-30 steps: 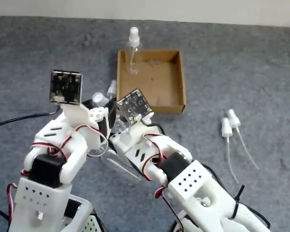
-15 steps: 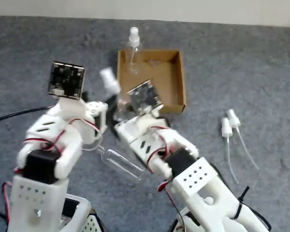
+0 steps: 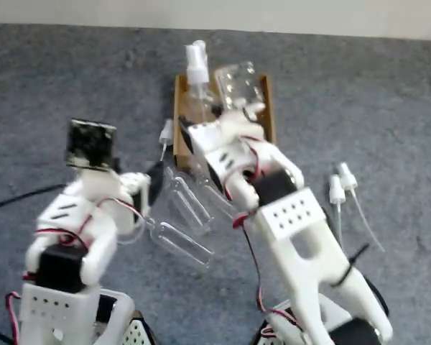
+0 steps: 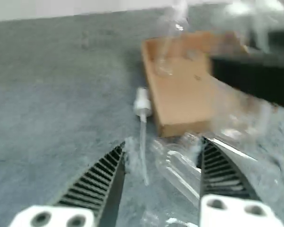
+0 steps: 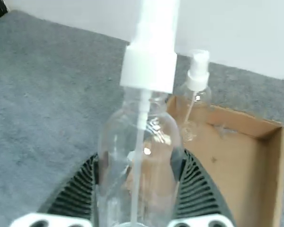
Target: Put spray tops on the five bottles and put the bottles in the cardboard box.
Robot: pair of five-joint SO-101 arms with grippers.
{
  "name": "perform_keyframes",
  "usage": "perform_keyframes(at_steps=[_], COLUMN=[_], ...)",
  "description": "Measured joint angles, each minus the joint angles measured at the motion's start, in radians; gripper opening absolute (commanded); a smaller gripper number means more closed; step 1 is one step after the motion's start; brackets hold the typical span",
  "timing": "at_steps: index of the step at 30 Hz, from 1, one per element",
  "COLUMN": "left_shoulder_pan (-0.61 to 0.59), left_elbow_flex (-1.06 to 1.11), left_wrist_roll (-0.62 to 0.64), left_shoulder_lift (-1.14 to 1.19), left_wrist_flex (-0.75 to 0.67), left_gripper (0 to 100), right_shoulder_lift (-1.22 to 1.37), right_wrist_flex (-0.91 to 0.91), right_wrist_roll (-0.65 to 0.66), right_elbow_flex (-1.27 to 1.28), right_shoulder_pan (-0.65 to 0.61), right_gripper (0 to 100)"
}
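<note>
The right gripper (image 5: pixel 138 196) clamps a clear plastic bottle with a white spray top (image 5: pixel 139 142) over the left side of the brown cardboard box (image 5: pixel 274 161), where a second capped bottle (image 5: pixel 196 92) stands in the far corner. The left gripper (image 4: pixel 161 175) gapes empty above clear capless bottles (image 4: pixel 177 165) lying on the grey carpeted worktop (image 3: pixel 72 72); a loose white spray top (image 4: pixel 142 106) lies beside the box's left wall.

Two white plastic arms (image 3: pixel 79 215), black servos (image 3: pixel 57 266), red wires (image 3: pixel 55 233), ribbed black claws (image 4: pixel 163 146)
</note>
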Motion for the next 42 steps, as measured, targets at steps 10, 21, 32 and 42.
perform_keyframes(at_steps=[10, 21, 32, 42], left_shoulder_pan=[0.048, -0.012, -0.041, -0.169], left_elbow_flex=[0.110, 0.112, 0.229, 0.276], left_wrist_roll=[-0.040, -0.040, -0.040, -0.040], left_shoulder_lift=[-0.037, 0.130, -0.002, -0.077], left_wrist_flex=[-0.153, -0.242, -0.245, -0.279], left_gripper=[25, 25, 25, 19], right_shoulder_lift=[0.126, -0.011, 0.129, 0.651], right_wrist_flex=[0.281, 0.408, 0.222, 0.061], right_wrist_roll=[-0.011, 0.029, 0.152, 0.153], right_elbow_flex=[-0.310, -0.319, -0.351, -0.624], right_shoulder_pan=[-0.118, -0.106, 0.209, 0.296], right_gripper=[0.3, 0.3, 0.3, 0.3])
